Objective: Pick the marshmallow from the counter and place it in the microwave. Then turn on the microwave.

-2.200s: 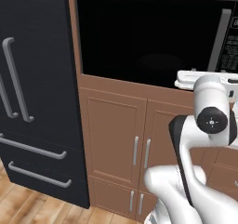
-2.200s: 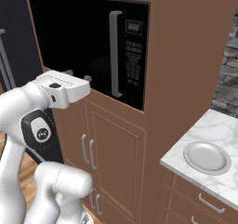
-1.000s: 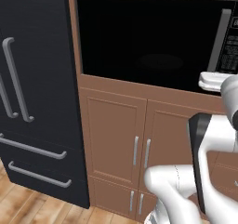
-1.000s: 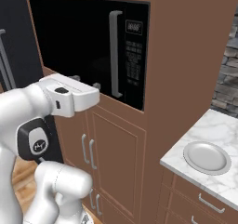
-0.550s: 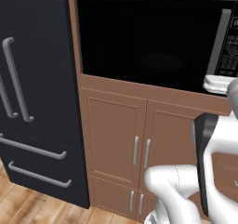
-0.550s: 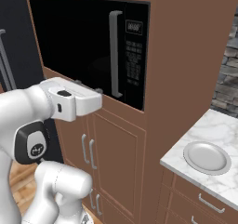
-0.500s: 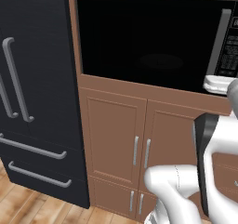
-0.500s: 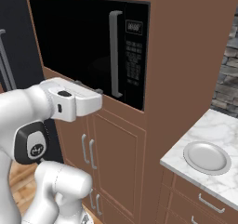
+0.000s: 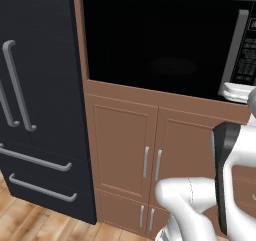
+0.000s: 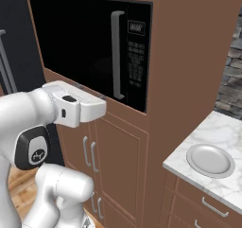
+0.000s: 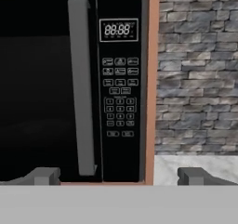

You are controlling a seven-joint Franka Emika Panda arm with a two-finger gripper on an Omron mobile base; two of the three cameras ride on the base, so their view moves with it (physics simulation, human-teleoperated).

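Your arm (image 10: 33, 123) is glossy white, built of fat rounded links. A dark oval joint cap on it carries a small white logo. The hand (image 10: 75, 106) is a white boxy block with one small dark slot on its side.

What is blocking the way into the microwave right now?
Its own door: the microwave is shut, its grey handle upright beside the keypad. The open, empty gripper faces that door, with nothing else visible between them.
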